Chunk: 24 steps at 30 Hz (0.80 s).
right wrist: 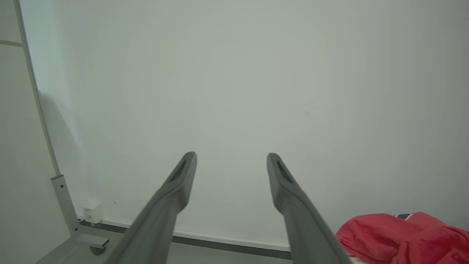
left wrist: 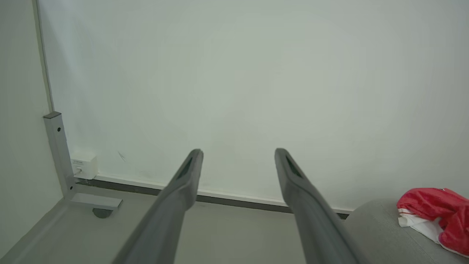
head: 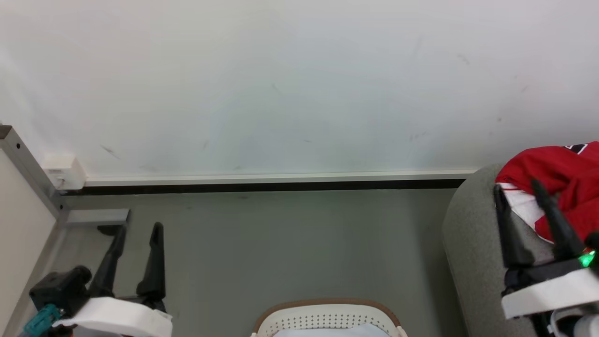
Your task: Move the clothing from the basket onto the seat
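Note:
Red clothing (head: 557,182) with white trim lies bunched on the grey seat (head: 472,252) at the right edge of the head view; it also appears as red clothing (left wrist: 436,212) on the seat (left wrist: 381,234) in the left wrist view and as red clothing (right wrist: 399,238) low in the right wrist view. The white basket (head: 327,318) with a brown rim sits at the bottom centre, something pale inside it. My right gripper (head: 517,192) hovers open over the seat, at the left end of the clothing. My left gripper (head: 140,231) is open above the floor at the lower left, and both wrist views show empty fingers.
A white wall with a baseboard (head: 276,180) runs across the back. A grey metal post (head: 28,173) with a foot and a small white box (head: 63,171) stands at the left. Grey floor (head: 290,243) lies between the post and the seat.

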{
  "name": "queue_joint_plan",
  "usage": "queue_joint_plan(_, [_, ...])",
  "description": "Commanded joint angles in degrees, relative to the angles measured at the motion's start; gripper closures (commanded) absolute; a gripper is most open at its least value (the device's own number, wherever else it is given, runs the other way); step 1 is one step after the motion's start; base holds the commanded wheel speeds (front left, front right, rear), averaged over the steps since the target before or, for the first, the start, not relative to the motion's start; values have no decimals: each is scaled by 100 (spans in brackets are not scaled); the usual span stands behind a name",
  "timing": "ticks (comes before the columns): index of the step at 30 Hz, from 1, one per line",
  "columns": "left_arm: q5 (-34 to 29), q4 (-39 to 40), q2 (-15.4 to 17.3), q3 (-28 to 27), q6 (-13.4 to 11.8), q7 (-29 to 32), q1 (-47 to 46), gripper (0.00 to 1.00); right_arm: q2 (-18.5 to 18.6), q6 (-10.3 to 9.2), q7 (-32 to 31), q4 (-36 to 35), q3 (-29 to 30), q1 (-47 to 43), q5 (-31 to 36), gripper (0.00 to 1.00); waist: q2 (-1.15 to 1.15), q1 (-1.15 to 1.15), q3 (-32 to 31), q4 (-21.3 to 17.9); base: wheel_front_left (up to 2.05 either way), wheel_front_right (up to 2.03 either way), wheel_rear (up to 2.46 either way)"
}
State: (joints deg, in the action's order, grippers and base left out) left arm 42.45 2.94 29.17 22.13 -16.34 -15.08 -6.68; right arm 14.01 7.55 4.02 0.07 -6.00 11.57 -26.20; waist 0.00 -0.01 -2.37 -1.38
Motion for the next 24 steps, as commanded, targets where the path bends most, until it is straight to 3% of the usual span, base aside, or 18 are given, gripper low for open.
queue_joint_plan(1, [-114,55,-90,-112,54,-9,97,0,-98,-14,73,-52,-35,-176,76,0,0,1,-5,25,0,0,0])
queue_joint_plan(6, [-413,110,-678,-944,337,-9,635,0,-617,-13,516,26,-203,-767,442,0,0,1,6,62,0,0,0])
queue_joint_plan(11, [-801,-87,-1195,-1356,776,-9,1021,0,-896,-14,873,294,-226,-1041,759,0,0,1,-9,64,0,0,0])
queue_joint_plan(24, [-1674,-753,-1911,-1811,1516,-8,1223,0,-1091,-14,1068,628,-43,-923,1071,0,0,1,-12,-37,0,0,0])
